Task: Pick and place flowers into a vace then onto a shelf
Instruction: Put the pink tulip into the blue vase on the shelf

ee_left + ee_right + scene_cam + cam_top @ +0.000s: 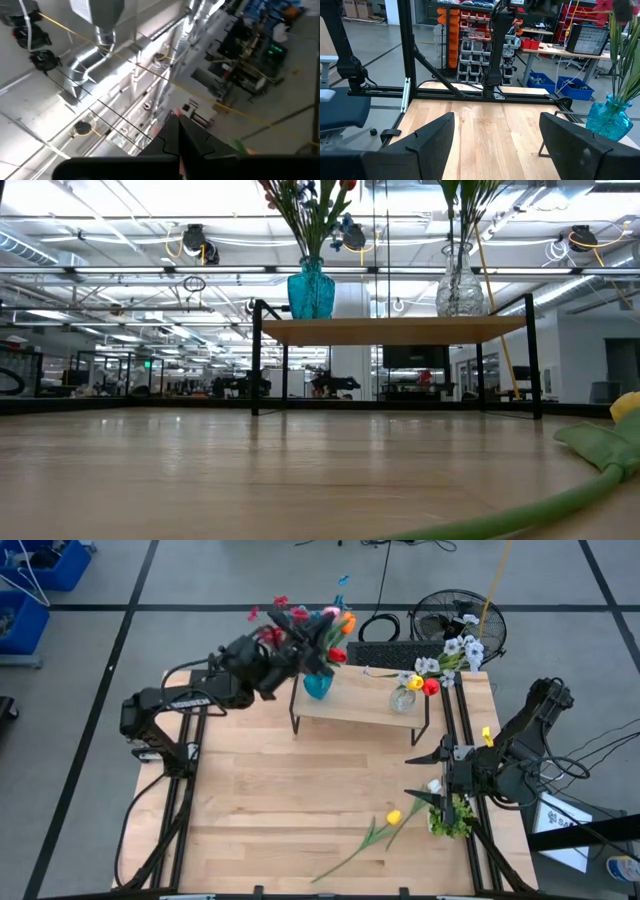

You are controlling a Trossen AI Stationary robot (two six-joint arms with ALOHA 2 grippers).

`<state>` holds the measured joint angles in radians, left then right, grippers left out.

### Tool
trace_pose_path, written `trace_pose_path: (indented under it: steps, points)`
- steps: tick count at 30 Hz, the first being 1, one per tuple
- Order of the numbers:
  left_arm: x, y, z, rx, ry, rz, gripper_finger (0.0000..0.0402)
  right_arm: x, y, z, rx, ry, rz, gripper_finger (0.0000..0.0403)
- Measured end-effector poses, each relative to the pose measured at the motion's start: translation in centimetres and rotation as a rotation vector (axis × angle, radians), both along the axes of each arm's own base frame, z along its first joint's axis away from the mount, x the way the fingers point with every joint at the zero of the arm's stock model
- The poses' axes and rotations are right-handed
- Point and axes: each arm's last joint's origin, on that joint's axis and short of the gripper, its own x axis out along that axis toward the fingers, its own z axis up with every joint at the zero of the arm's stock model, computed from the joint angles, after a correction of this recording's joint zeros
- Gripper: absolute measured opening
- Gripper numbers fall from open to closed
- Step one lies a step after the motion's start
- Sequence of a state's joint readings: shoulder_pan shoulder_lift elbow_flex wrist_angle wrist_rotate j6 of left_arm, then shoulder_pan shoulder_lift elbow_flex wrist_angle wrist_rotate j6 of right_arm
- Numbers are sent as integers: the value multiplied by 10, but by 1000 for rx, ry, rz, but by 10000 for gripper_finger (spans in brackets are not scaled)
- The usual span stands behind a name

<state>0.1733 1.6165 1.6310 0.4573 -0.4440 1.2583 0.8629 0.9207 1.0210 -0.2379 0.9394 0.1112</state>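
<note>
the low light-wood shelf on thin black legs [355, 705] carries a blue glass vase [318, 686] holding red, pink and orange flowers [310, 625], and a clear glass vase [404, 699] holding white, yellow and red blossoms [450, 655]. the left gripper [290, 658] is up in the blue vase's bouquet, fingers closed together in its wrist view. the right gripper [425, 778] waits at the table's right edge, jaws wide apart, near a loose yellow flower on a green stem [375, 833] lying on the tabletop [270, 800].
</note>
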Motion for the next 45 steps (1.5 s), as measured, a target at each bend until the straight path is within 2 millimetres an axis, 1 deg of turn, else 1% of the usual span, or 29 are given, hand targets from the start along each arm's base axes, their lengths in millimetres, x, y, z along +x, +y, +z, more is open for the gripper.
trace_pose_path:
  steps: [4,11,15,21,26,30,36,41,45]
  points:
    - [2,-14,-3,-70,4,81,6,0,0,0,-1,0,0,283]
    - [-2,-40,-8,-266,9,391,14,0,0,0,-3,1,1,283]
    - [-4,-55,-10,-349,-24,462,15,0,0,0,-4,1,0,283]
    - [-5,-69,-10,-441,-124,414,16,0,0,0,-3,0,0,283]
    - [-5,-67,-12,-508,-189,440,26,0,0,0,6,-1,-1,283]
    - [-3,-65,-17,-562,-243,391,56,0,0,0,7,0,1,283]
    - [0,-64,-19,-644,-344,291,119,0,0,0,5,1,2,283]
    - [0,-75,-18,-680,-379,217,162,0,0,0,-5,3,3,283]
    - [-2,-91,-19,-701,-386,233,185,0,0,-4,-29,26,2,283]
